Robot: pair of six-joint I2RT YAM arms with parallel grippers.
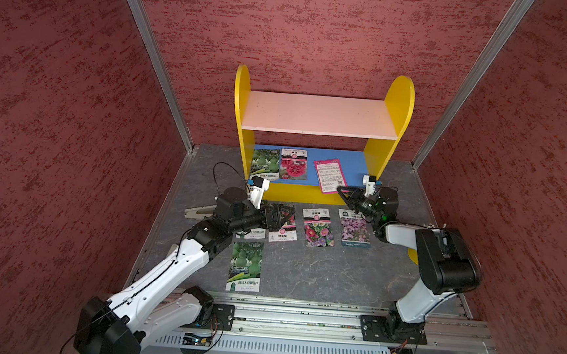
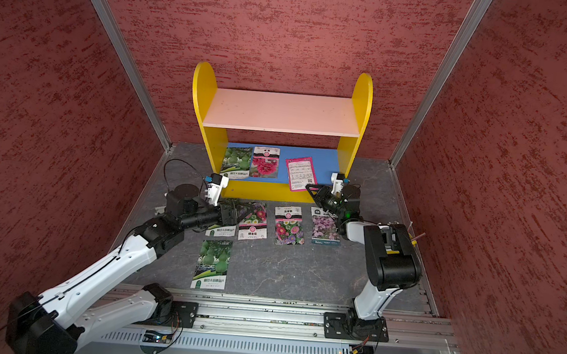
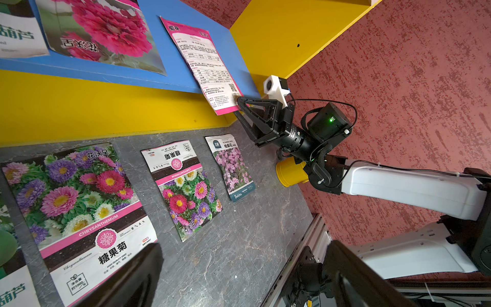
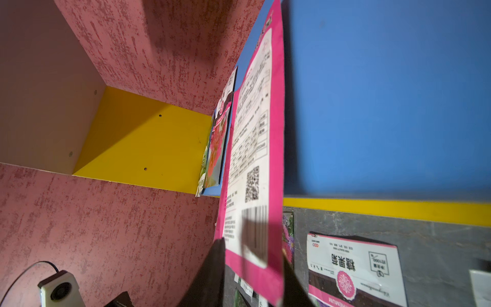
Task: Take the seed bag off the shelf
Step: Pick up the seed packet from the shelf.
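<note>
Blue shelf board [image 1: 354, 165] bears the pink seed bag [image 1: 330, 176], its near corner pinched by the right gripper [image 1: 340, 189].

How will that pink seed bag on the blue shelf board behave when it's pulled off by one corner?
Probably floppy: the pink seed bag is a thin flat packet, so it may droop from the right gripper pinching its overhanging end. Likely light, and it should slide easily off the smooth blue board.
</note>
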